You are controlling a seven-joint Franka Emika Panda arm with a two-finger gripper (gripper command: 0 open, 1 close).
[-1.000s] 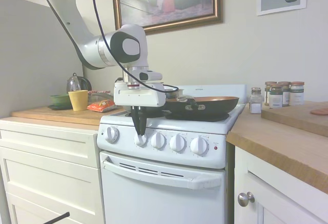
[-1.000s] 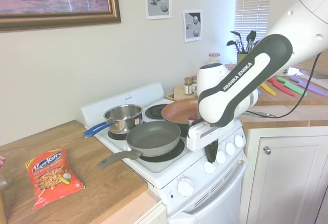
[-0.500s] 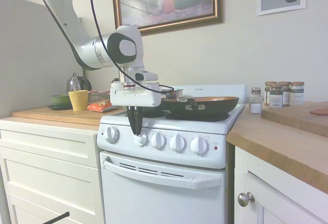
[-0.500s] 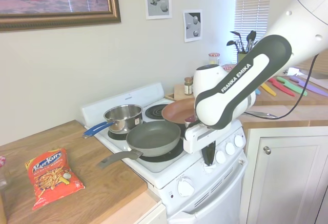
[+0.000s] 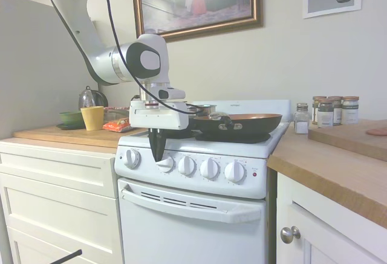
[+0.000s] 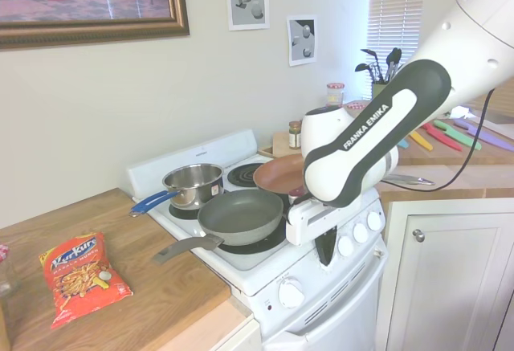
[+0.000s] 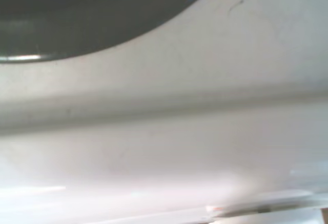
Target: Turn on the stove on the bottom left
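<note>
The white stove (image 5: 193, 215) has a row of round white knobs and a small red light (image 5: 254, 174) on its front panel. My gripper (image 5: 158, 155) hangs in front of that panel, pointing down. Its dark fingers are shut into one narrow wedge. The tips sit between the first knob (image 5: 132, 158) and the second knob (image 5: 166, 165), right at the second knob's upper left edge. From the other side, the gripper (image 6: 325, 252) covers part of the second knob from the stove's left end. The wrist view shows only blurred white stove surface (image 7: 169, 131) under a dark curved shape.
A grey pan (image 6: 241, 214), a copper pan (image 6: 281, 174) and a steel pot (image 6: 193, 184) stand on the burners. A chips bag (image 6: 80, 275) and a yellow cup (image 5: 92, 118) are on the left wooden counter. Spice jars (image 5: 329, 112) and a cutting board (image 5: 351, 137) are on the right counter.
The gripper has slid a little to the left along the panel, from directly over the second knob to its left edge. Pans and pot have not moved.
</note>
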